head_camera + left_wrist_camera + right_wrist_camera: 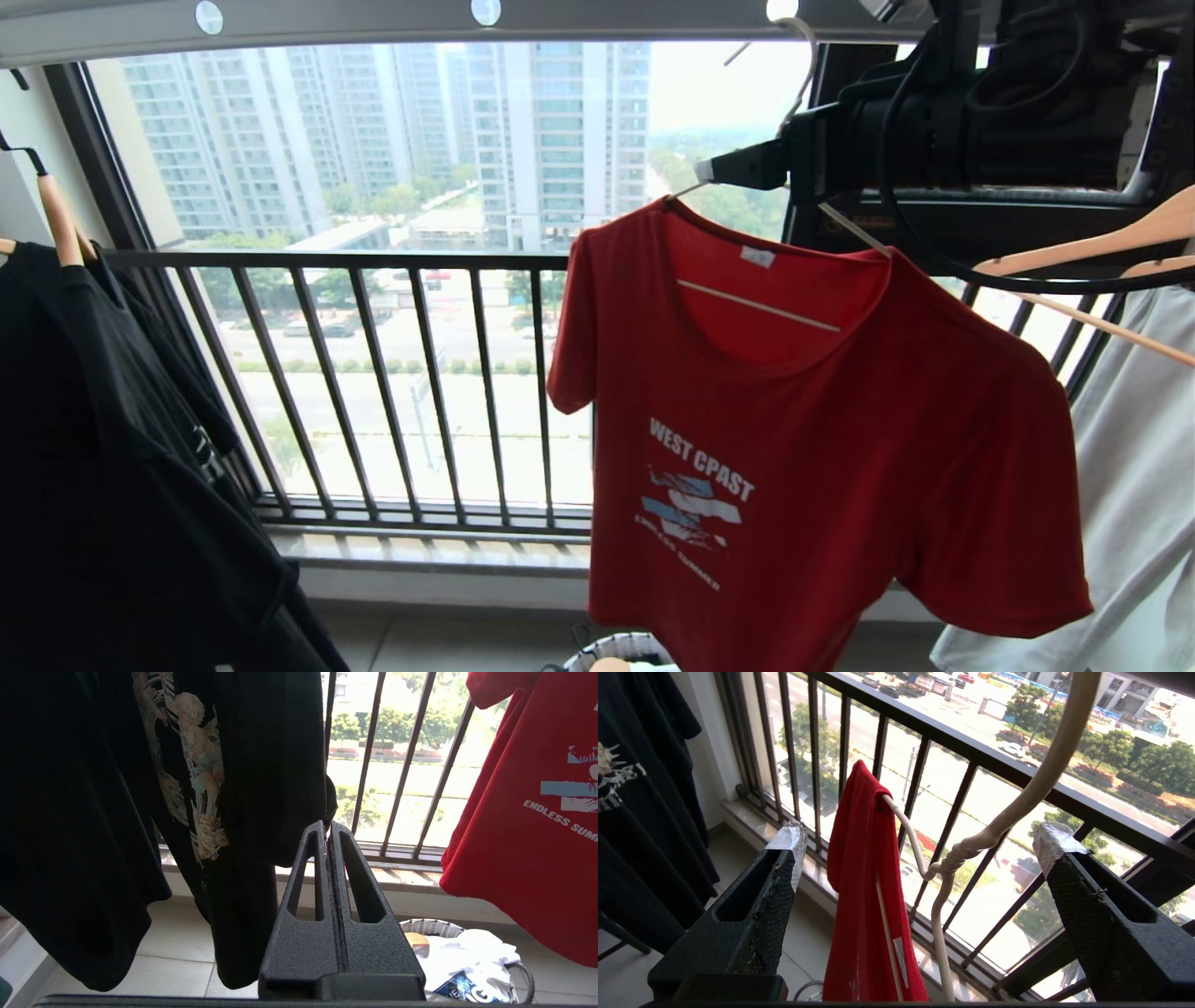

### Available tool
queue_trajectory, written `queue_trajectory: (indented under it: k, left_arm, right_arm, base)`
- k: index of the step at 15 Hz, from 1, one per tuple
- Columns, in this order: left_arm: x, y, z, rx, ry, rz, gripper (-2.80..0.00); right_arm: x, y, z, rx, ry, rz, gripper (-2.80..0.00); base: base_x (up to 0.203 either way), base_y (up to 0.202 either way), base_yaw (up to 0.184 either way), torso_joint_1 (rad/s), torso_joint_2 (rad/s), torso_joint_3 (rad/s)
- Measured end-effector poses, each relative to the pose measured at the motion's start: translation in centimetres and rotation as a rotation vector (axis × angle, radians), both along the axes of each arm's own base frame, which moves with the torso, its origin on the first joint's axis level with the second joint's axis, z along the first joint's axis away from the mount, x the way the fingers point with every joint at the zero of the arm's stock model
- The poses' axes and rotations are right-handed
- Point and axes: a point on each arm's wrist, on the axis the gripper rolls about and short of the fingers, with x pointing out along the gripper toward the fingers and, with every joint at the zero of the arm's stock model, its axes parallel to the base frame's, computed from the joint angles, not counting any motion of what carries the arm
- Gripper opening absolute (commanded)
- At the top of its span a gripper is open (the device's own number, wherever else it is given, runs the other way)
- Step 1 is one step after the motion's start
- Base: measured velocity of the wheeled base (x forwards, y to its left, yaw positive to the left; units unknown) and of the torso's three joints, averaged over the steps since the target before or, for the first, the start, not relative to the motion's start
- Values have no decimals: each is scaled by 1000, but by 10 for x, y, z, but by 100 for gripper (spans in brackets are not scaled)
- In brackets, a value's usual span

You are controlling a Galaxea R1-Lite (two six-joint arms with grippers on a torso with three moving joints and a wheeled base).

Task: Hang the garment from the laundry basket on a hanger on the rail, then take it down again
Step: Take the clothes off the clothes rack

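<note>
Red shirt: hung on the wire hanger, whose hook sits over the rail; basket below on the floor.
Right claw: spread wide about the hanger's twisted neck, nothing gripped.
Left claw: shut, empty, low beside the black shirt.
Risk: hanger is tilted; a nudge at the neck could swing it off, or the shirt could slide off.

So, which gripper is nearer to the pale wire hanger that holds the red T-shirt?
Right. The right gripper is up at the hanger, its open fingers on either side of the twisted neck without touching. The left gripper is shut, low beside the black shirt.
</note>
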Motion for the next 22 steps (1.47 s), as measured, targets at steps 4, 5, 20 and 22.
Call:
queue_trajectory:
  k: [4, 5, 20, 22]
  left_arm:
    - [0, 0, 0, 0, 0, 0, -280]
    - [0, 0, 0, 0, 0, 0, -280]
    - [0, 0, 0, 0, 0, 0, -280]
    - [0, 0, 0, 0, 0, 0, -280]
  right_arm:
    - [5, -3, -3, -4, 9, -16, 0]
    - [6, -4, -4, -5, 11, -18, 0]
    - [22, -3, -20, -24, 57, -37, 0]
    - [23, -2, -19, -18, 44, -37, -280]
  base:
    - [0, 0, 0, 0, 0, 0]
    - [0, 0, 0, 0, 0, 0]
    - [0, 0, 0, 0, 0, 0]
    - [0, 0, 0, 0, 0, 0]
